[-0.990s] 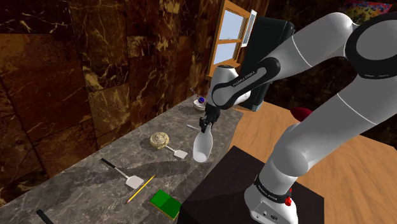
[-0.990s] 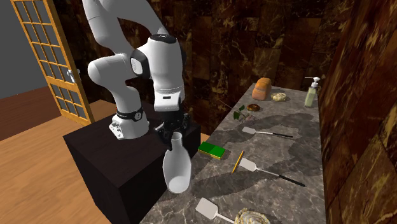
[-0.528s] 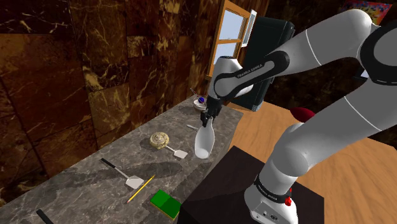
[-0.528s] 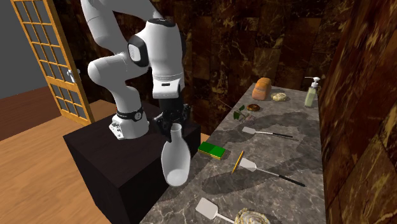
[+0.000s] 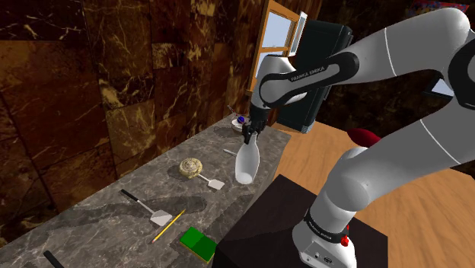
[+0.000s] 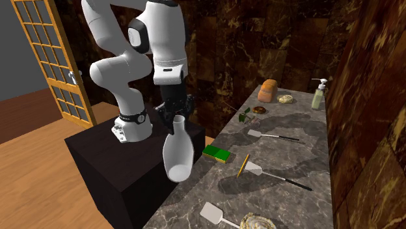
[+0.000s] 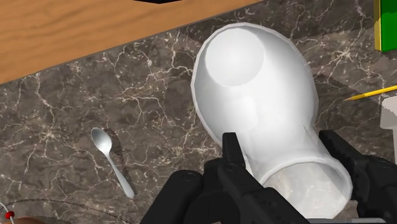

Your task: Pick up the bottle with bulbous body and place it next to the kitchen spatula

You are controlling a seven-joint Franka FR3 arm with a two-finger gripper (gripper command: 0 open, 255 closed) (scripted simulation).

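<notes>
White bulbous bottle (image 5: 247, 161) hangs above the dark marble tabletop (image 5: 91, 217), its neck clasped by the black end effector (image 5: 251, 138).

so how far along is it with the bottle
Picked up: the gripper is shut on the neck of the white bottle, which hangs above the marble counter. In hand: the carry. Left: setting it down beside a spatula lying further along the counter.
</notes>
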